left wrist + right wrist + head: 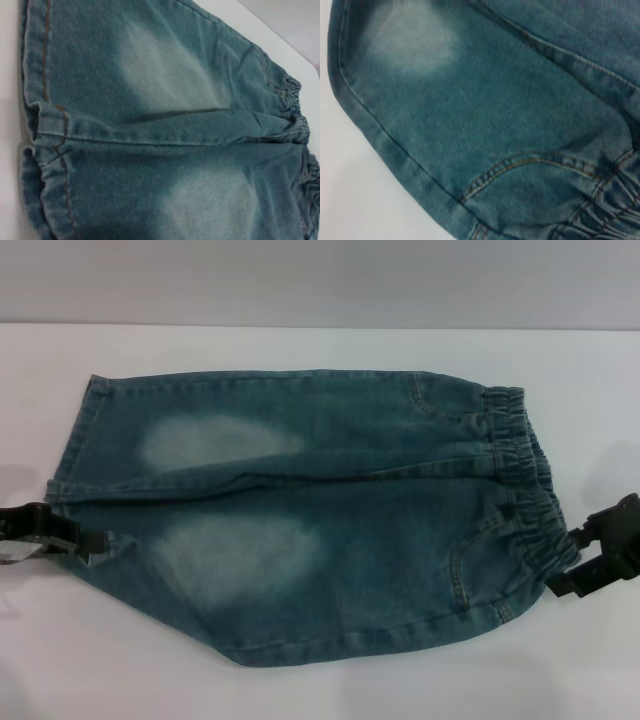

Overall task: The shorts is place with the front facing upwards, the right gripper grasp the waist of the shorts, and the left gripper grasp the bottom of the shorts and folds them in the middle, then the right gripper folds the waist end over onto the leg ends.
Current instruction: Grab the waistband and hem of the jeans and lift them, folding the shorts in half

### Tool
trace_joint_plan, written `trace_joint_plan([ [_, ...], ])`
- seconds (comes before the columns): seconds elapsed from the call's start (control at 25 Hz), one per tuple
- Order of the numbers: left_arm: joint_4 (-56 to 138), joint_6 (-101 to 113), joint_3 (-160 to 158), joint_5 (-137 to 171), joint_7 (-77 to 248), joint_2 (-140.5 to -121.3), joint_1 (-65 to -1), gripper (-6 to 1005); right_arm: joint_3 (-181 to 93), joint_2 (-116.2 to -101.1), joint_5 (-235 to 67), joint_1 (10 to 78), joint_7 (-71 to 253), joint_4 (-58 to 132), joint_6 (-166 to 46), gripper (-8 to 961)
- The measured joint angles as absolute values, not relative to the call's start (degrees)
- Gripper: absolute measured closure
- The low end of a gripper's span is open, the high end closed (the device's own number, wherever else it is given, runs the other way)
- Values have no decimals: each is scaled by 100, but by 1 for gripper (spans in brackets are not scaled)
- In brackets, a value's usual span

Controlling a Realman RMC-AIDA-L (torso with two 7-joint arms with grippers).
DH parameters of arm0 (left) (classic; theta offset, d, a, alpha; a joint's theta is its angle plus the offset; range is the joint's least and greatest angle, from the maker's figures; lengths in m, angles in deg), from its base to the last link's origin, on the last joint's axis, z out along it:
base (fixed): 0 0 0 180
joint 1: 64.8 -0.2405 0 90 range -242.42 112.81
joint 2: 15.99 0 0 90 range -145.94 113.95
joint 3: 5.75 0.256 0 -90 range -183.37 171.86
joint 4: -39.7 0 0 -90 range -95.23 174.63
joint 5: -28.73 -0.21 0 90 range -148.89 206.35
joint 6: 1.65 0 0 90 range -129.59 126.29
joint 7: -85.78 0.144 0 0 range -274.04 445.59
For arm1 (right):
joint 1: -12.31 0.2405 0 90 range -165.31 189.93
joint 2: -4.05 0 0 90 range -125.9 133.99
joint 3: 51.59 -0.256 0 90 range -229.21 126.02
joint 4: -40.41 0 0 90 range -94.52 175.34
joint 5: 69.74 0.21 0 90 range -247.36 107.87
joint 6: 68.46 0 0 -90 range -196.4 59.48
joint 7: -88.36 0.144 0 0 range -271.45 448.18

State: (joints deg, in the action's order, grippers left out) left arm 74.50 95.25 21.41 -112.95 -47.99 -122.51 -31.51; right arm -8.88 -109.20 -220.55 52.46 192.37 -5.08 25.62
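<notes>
The blue denim shorts [330, 500] lie front up on the white table [300, 690], with pale faded patches on both thighs. The bottom of the shorts [75, 440] points left and the gathered waist of the shorts [520, 480] points right. My left gripper [85, 540] is at the near leg's hem, shut on the bunched denim there. At the waist's near corner, my right gripper [565, 575] is open. The left wrist view looks along the stitched hems [50, 125]. The right wrist view shows the pocket seam and gathers [605, 205].
The near side seam [160, 605] runs slantwise from the left gripper toward the table's front. Bare white table surrounds the shorts on all sides. A grey wall [320, 280] rises behind the table's far edge.
</notes>
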Motion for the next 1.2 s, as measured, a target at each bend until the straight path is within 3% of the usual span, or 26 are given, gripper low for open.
trace_joint_plan([
  [0.36, 7441, 9520, 2140, -11295, -4799, -12251, -3149, 879, -830, -10918, -22039, 5244, 19149, -513, 2554, 173],
  [0.56, 7445, 9520, 2141, -11295, -4799, -12251, -3146, 876, -851, -10927, -22027, 5186, 19033, -620, 2526, 273],
  [1.2, 7450, 9502, 2126, -11266, -4799, -12242, -3096, 868, -753, -10942, -22054, 5230, 18983, -582, 2452, 800],
])
